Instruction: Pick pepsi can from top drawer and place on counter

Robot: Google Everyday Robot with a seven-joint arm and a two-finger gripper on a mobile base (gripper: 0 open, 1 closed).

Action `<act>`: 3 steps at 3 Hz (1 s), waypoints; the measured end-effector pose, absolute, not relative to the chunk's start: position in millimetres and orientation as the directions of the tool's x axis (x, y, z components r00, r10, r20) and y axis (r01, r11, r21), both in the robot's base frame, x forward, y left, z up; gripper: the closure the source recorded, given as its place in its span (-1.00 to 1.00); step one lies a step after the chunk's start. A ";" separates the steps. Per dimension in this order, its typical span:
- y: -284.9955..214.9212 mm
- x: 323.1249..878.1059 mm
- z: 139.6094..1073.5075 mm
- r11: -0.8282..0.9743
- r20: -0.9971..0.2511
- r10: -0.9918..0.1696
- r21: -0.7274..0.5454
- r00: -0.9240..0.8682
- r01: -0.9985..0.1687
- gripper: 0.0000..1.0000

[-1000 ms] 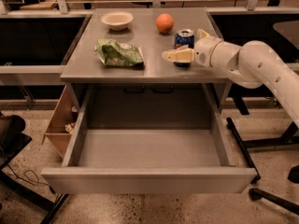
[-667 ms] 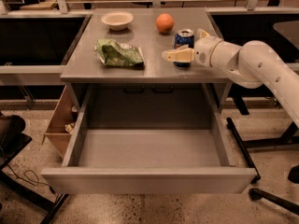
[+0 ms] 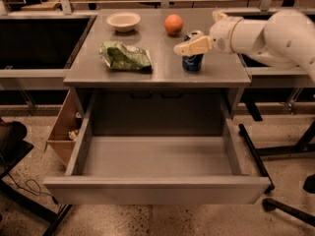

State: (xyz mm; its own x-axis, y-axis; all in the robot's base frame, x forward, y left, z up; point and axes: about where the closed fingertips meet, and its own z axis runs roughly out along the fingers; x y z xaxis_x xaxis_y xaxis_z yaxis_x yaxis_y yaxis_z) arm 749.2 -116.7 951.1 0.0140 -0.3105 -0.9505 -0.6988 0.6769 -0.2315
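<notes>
Can (image 3: 192, 62) stands on counter (image 3: 162, 69) just under gripper (image 3: 190, 44), so placed; grip unclear; open drawer (image 3: 157, 191) below.

dim warm overhead light, deep shadow under the counter (image 3: 216, 73), pale pincer (image 3: 191, 45) lit beside the pepsi can (image 3: 192, 63)

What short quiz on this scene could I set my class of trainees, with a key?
1. True or false: the pepsi can stands upright on the counter.
2. The top drawer is pulled open. Where is the claw?
A) inside the drawer
B) at the can's top, above the counter
C) under the counter
3. Fill the gap: the crumpled bag on the counter is ____ in colour.

Key: 1 true; 2 B; 3 green.
</notes>
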 end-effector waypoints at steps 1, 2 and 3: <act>-121.6 706.4 1009.3 0.618 -0.870 -0.493 -0.356 0.007 -0.701 -1.00; -129.4 659.3 1067.5 0.571 -0.763 -0.644 -0.441 -0.045 -0.692 -1.00; -137.7 639.3 1063.8 0.532 -0.695 -0.713 -0.452 -0.092 -0.716 -1.00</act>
